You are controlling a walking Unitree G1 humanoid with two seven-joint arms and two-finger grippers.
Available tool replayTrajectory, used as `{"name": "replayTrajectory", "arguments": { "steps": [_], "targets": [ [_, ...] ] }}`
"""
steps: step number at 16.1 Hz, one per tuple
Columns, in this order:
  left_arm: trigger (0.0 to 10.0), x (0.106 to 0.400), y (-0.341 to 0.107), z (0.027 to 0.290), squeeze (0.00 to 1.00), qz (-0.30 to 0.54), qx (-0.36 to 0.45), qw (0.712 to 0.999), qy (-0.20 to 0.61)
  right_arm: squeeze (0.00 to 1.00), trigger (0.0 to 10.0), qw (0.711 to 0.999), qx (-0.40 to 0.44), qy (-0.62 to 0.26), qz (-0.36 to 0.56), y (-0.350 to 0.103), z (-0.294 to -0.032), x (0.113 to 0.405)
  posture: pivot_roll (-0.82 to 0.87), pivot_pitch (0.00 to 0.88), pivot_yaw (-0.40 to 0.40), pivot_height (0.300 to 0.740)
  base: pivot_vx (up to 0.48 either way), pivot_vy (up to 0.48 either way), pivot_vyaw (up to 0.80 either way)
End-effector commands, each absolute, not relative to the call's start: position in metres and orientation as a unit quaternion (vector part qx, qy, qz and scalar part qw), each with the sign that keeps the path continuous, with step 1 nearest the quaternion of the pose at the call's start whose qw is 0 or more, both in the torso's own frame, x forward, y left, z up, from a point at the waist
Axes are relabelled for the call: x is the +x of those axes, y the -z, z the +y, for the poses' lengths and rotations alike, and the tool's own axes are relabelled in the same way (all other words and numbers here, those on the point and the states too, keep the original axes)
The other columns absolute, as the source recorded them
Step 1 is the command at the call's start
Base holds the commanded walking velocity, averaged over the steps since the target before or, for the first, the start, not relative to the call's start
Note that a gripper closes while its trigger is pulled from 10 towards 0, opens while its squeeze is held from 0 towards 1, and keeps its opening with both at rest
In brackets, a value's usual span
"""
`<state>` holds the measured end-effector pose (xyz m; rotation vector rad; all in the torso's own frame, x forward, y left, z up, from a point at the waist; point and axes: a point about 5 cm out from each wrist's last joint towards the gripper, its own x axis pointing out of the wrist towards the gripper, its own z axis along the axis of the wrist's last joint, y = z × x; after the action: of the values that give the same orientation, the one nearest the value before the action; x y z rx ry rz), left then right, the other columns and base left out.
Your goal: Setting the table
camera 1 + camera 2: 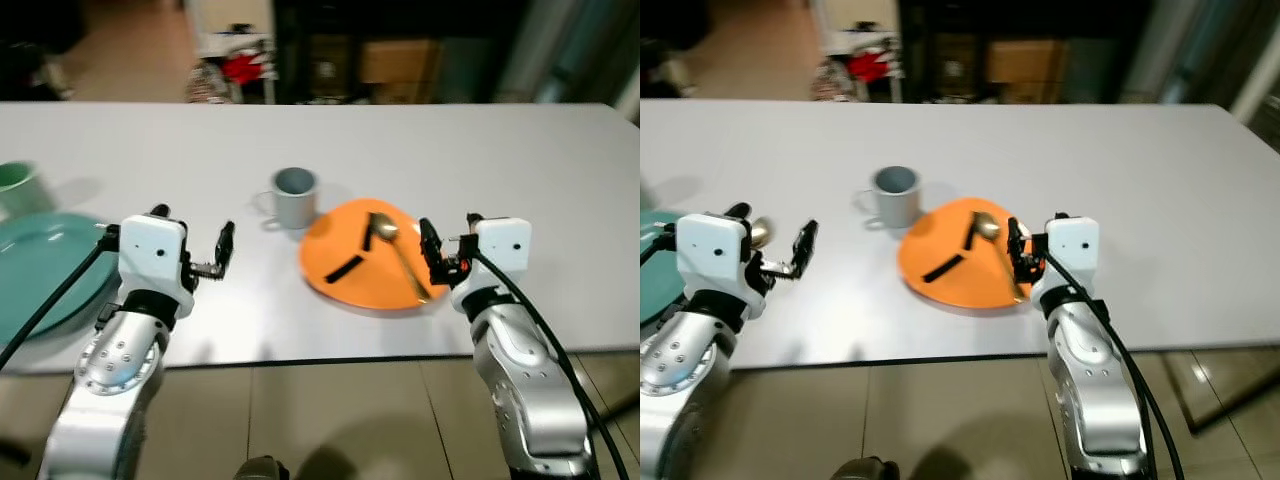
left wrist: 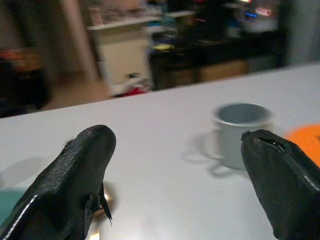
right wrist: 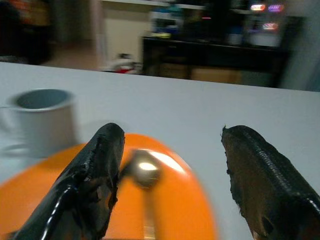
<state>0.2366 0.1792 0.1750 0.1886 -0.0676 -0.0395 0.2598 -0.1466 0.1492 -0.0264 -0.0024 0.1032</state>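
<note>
On the white table (image 1: 480, 160), the orange plate (image 1: 350, 265) holds a gold spoon (image 1: 392, 240), mug (image 1: 293, 196) just behind it. Right claw (image 1: 432, 255) hovers open at its edge; left claw (image 1: 200, 245) open too.

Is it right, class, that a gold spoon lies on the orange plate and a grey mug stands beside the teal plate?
Not quite. The grey mug stands beside the orange plate, not the teal plate, as the left eye view shows. The gold spoon does lie on the orange plate.
</note>
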Motion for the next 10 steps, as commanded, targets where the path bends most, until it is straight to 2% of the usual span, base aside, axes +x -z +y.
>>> {"name": "replayTrajectory", "arguments": {
  "steps": [1,3,4,10],
  "targets": [
    [10.0,0.236,-0.177,0.183,0.0,-0.043,0.099,0.994,-0.012,1.0,10.0,0.998,-0.009,-0.057,-0.003,-0.151,-0.146,0.258,0.05,0.0,0.016,0.74,0.0,0.0,0.8],
    [10.0,0.237,-0.175,0.187,0.0,-0.033,0.1,0.994,-0.025,1.0,10.0,0.997,-0.036,-0.071,-0.013,-0.15,-0.14,0.261,0.05,0.0,0.017,0.74,0.0,0.0,0.8],
    [10.0,0.238,-0.173,0.183,0.0,-0.031,0.106,0.994,0.02,1.0,10.0,0.993,-0.048,-0.105,-0.018,-0.154,-0.131,0.266,0.06,0.0,0.009,0.74,0.0,0.0,0.8],
    [10.0,0.245,-0.166,0.177,0.0,-0.012,0.099,0.995,0.029,1.0,10.0,0.991,-0.038,-0.123,-0.022,-0.161,-0.128,0.271,0.04,0.0,0.019,0.74,0.0,0.0,0.8]
  ]
}}
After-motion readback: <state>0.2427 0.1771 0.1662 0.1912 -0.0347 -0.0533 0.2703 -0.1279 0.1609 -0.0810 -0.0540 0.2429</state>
